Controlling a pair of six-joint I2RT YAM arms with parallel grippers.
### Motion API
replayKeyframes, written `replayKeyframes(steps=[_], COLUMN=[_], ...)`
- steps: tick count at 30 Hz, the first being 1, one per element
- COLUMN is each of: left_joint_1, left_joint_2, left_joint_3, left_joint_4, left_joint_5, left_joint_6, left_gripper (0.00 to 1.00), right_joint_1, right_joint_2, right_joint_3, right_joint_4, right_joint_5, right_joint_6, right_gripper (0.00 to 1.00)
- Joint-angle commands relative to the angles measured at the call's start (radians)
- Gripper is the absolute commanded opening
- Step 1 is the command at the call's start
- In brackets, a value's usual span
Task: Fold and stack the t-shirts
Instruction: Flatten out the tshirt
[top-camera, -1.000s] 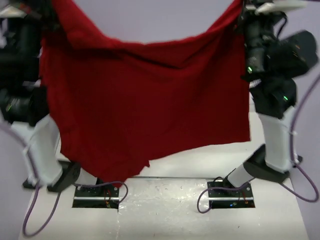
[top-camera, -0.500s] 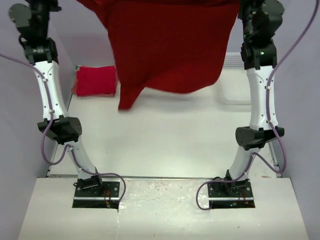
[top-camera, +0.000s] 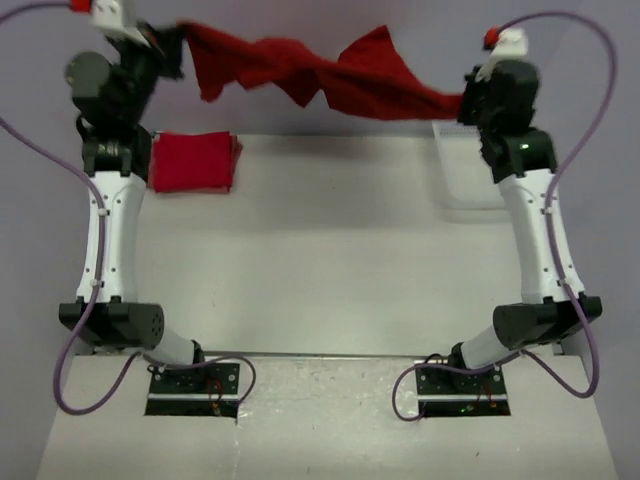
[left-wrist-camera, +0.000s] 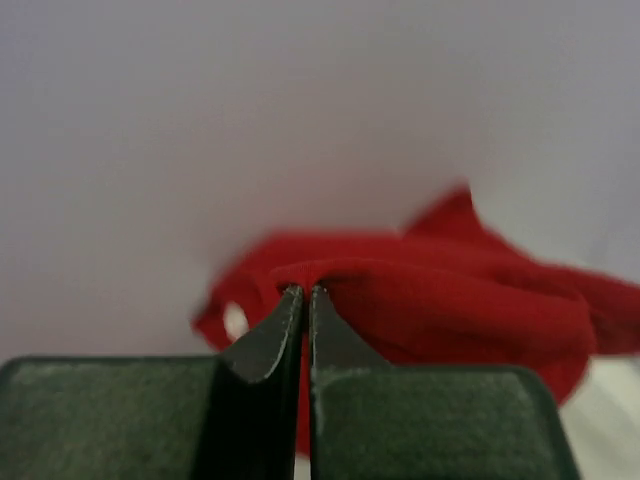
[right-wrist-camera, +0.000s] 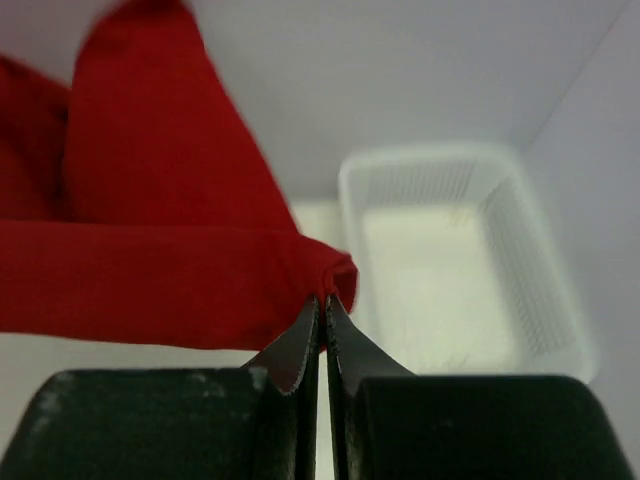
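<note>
While it hangs in the air above the far edge of the worktop (top-camera: 320, 260), a red t-shirt (top-camera: 320, 75) is stretched between the two hands. It is bunched into a twisted rope, with one loose flap sticking up near the middle. The left hand (top-camera: 172, 45) pinches one end. In the left wrist view its fingers (left-wrist-camera: 265, 345) are pressed together on a fold of the cloth, with only a thin slit between them. The right hand (top-camera: 466, 100) pinches the other end, and the right wrist view shows its fingers (right-wrist-camera: 290, 350) clamped on a small gathered corner. The cloth is so crumpled that neck, sleeves and hem cannot be told apart, and the left wrist view of it is blurred. A second t-shirt (top-camera: 192, 162), folded into a flat rectangle, lies at the far left of the worktop, just beside the left arm (top-camera: 110, 230). A white basket (top-camera: 460, 180) sits at the far right. It is pale against the worktop, and its right side is hidden behind the right arm (top-camera: 540, 230).
</note>
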Motion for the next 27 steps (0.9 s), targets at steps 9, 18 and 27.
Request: replayKeyframes(steps=[9, 18, 27], left_joint_1=[-0.087, -0.079, -0.079], left_joint_2=[-0.456, -0.710, -0.736], left_joint_3=[-1.107, -1.220, -1.201], left_joint_4=[-0.492, -0.662, -0.716], left_joint_5=[-0.220, -0.285, -0.356], left_joint_6=[-0.282, -0.412, -0.336], left_gripper=[0.00, 0.00, 0.00], right_joint_1=[0.115, 0.164, 0.162], right_joint_2=[-0.413, -0.557, -0.503], right_joint_3=[-0.872, -1.007, -1.132], right_joint_4=[-0.102, -0.241, -0.191], right_joint_5=[-0.179, 0.238, 0.178], right_joint_6=[0.541, 0.639, 0.651], right_gripper=[0.00, 0.00, 0.00])
